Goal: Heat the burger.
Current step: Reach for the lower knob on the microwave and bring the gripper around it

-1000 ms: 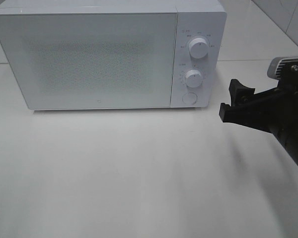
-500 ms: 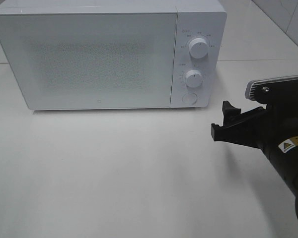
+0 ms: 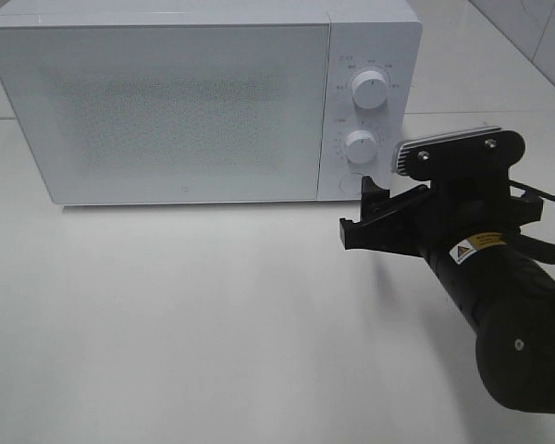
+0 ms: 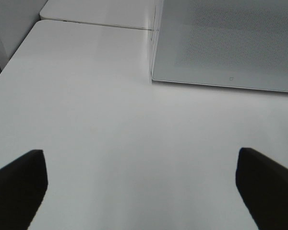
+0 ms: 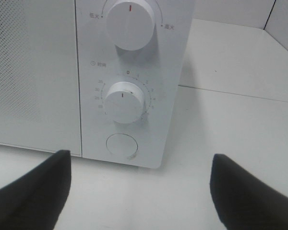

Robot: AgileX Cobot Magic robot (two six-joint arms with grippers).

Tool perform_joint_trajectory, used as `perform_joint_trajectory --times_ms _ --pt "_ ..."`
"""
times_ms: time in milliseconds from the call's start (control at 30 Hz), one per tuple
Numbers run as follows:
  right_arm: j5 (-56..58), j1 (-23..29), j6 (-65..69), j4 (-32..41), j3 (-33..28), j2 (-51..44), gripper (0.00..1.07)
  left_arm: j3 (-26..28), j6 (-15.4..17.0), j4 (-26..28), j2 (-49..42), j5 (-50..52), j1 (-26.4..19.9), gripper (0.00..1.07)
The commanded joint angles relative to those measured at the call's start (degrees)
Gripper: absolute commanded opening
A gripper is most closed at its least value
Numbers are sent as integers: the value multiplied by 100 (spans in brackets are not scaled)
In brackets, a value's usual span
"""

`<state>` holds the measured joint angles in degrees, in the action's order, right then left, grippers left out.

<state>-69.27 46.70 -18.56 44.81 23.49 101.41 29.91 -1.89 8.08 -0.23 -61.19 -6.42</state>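
The burger is out of view in every frame. A white microwave stands at the back of the table with its door shut. My right gripper is open and empty, hovering just in front of the control panel's lower corner. In the right wrist view, the right gripper faces the round button below the lower knob. My left gripper is open and empty over bare table, near the microwave's left front corner; the exterior high view does not show it.
The control panel carries an upper knob, a lower knob and the round button, partly covered by my right gripper. The white table stretches in front of the microwave. A tiled wall rises at the back right.
My right arm has swung left and towards the microwave's control panel, its gripper staying open. The microwave has not moved.
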Motion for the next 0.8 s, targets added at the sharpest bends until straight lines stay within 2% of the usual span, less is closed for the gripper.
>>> perform_joint_trajectory --times_ms 33,333,800 --pt "-607 11 80 -80 235 212 76 -17 -6 17 -103 40 -11 102" --pt "-516 11 103 -80 504 332 76 -17 -6 17 -103 40 -11 102" --pt "-304 -527 195 -401 1054 728 76 -17 -6 17 -103 40 -11 102"
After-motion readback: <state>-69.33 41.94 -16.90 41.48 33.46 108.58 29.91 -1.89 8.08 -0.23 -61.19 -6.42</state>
